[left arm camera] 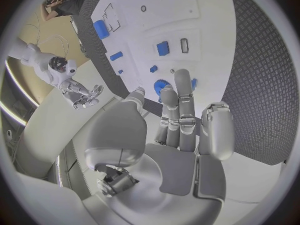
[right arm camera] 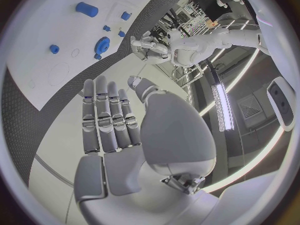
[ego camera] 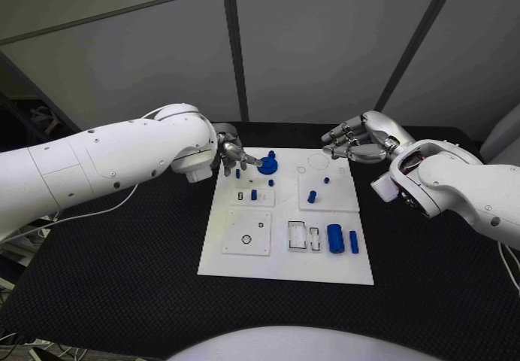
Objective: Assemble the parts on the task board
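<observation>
The left hand (ego camera: 233, 154) is hovering at the board's (ego camera: 287, 263) far left corner, crowding the blue gear (ego camera: 267, 166) there, and the right hand (ego camera: 352, 141) is hanging over the far right corner. Between them the board's middle is lying open from above. Small pegs (ego camera: 311, 196) are standing mid-board, and a cylinder (ego camera: 336, 238) is lying near the right edge.

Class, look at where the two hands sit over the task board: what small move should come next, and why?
Probably the left hand should move left toward the small blue peg at the board's left edge. It hovers empty right beside that part at the task board's far end, while the right hand hangs open beyond the far right corner, near no part.
</observation>
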